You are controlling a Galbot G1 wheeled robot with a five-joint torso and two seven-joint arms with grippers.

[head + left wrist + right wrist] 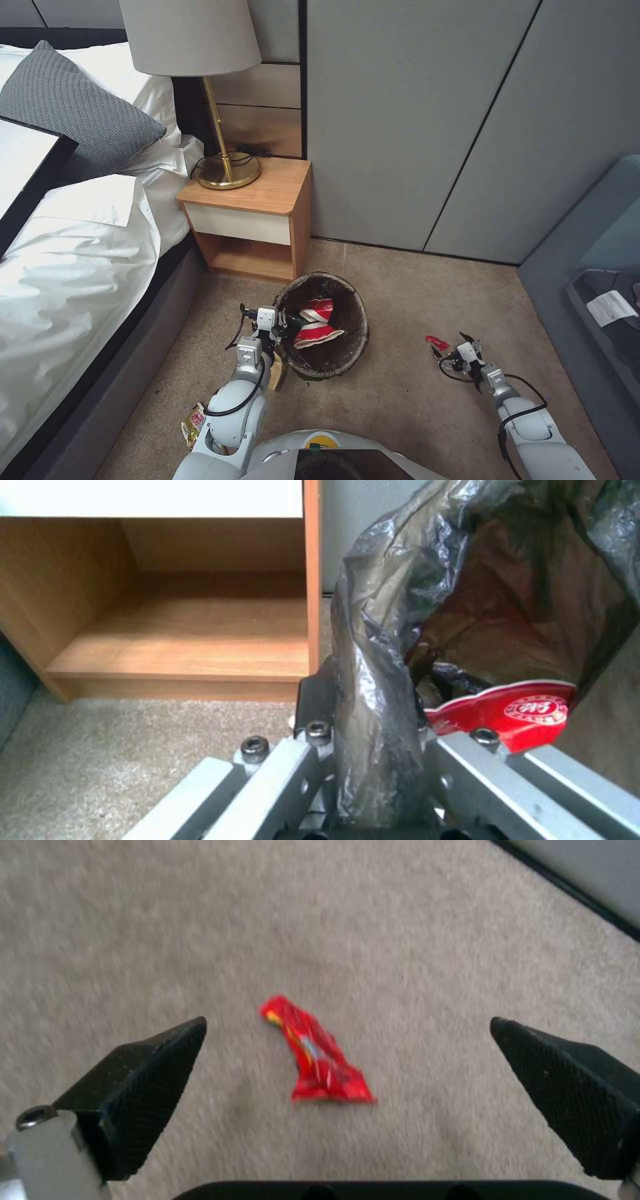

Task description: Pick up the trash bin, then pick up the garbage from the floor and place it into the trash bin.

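The trash bin (pixel 364 315), lined with a dark bag, is in front of the nightstand, with crushed red-and-white cups (pixel 317 324) inside it. My left gripper (pixel 283 325) is shut on the bin's near-left rim; the left wrist view shows the bagged rim (pixel 380 680) pinched between the fingers and a red cup (pixel 517 711) just inside. A red wrapper (pixel 437 343) lies on the carpet to the right of the bin. My right gripper (pixel 461 348) hovers open just short of it, and the wrapper (pixel 313 1055) lies between the spread fingertips (pixel 167 1050). More garbage, a yellow wrapper (pixel 193 423) and a brown paper piece (pixel 277 373), lies beside my left arm.
A wooden nightstand (pixel 253 207) with a brass lamp (pixel 227 170) stands behind the bin. The bed (pixel 73 267) runs along the left. Grey wall panels (pixel 413 133) close the back. A grey upholstered seat (pixel 587 267) stands at the right. Open carpet lies between bin and seat.
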